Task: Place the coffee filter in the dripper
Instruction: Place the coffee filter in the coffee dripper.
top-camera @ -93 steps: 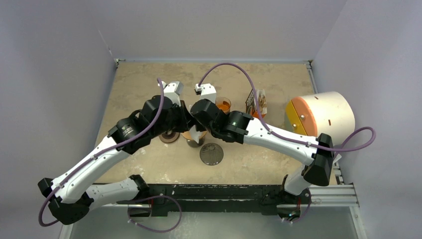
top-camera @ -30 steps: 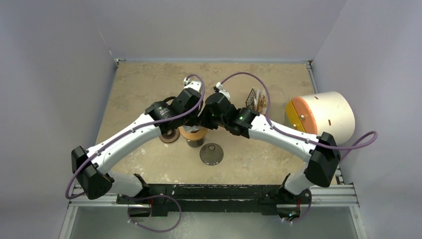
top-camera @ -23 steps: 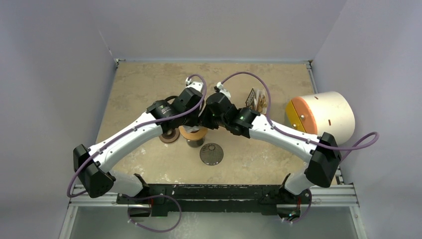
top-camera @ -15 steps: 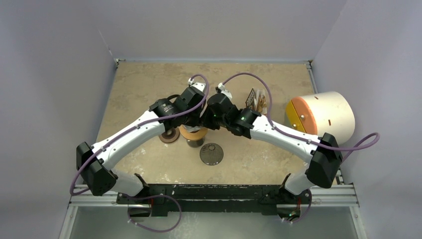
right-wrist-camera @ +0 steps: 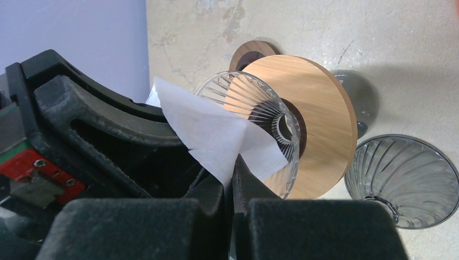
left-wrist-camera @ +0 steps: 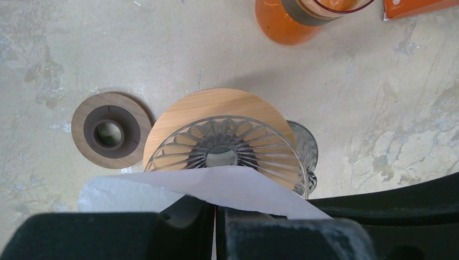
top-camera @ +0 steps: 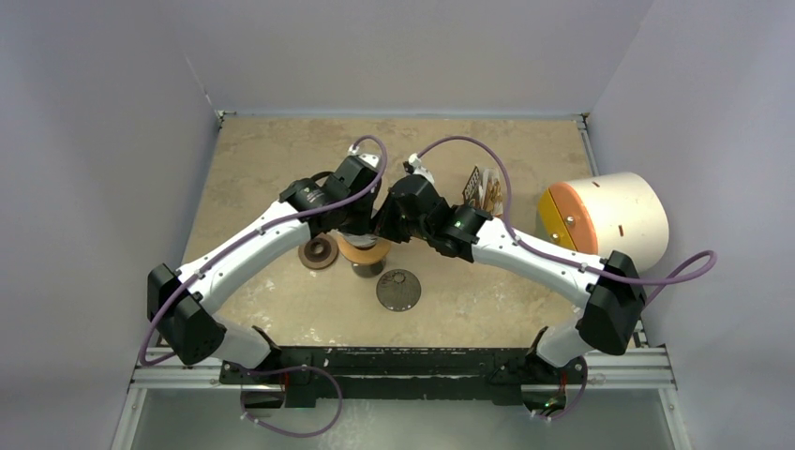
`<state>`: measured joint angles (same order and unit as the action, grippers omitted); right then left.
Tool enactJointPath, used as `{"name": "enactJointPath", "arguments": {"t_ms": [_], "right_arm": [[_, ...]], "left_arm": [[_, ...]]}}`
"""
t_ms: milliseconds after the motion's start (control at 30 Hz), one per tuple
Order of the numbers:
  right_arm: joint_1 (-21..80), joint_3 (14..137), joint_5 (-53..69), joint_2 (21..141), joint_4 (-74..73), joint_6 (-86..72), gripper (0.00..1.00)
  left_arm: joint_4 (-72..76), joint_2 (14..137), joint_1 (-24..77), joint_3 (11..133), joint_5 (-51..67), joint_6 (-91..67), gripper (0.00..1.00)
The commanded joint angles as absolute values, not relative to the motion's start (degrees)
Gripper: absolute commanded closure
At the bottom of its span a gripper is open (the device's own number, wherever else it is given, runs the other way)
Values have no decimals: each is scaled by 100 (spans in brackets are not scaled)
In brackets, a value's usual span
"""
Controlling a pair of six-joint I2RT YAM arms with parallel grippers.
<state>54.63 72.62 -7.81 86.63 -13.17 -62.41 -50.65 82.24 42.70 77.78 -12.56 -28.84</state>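
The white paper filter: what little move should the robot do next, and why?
Probably ease the filter down into the glass dripper. The left claw and right claw both pinch it over the dripper's open mouth, not yet seated.

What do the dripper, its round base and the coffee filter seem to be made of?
The dripper looks like clear ribbed glass or plastic, see-through and glinting. Its base looks like light matte wood, grain showing. The coffee filter is thin white paper, folded.
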Motion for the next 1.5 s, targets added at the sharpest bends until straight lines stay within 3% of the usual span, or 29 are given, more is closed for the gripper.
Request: {"name": "enactJointPath", "arguments": {"t_ms": [0,133,267,500,800,1167,1467], "right_arm": [[5513,7417,-572,8489,-724,-6346,100],[5519,7420,-573,8516,-764,-6317,100],[5520,7383,-577,8509,-781,-6321,100],[5507,7406,-663,8412,-892,-6252,88],[5487,7392,-738,8322,-1015,-6196,83],[5474,7269,-967,7736,-1308,-6027,63],[5466,7021,-1436,6928,-1719,-5724,57]], "left_arm": [[-4888,8166,4202,7721,-882,-2852,100],[-4855,8140,4104,7685,-733,-2848,100],[-4825,8129,4046,7657,-639,-2839,92],[-4824,8168,3999,7647,-594,-2806,82],[-4843,8207,3982,7682,-587,-2779,75],[-4834,8314,3987,7664,-521,-2774,74],[-4849,8407,3983,7665,-448,-2718,72]]}}
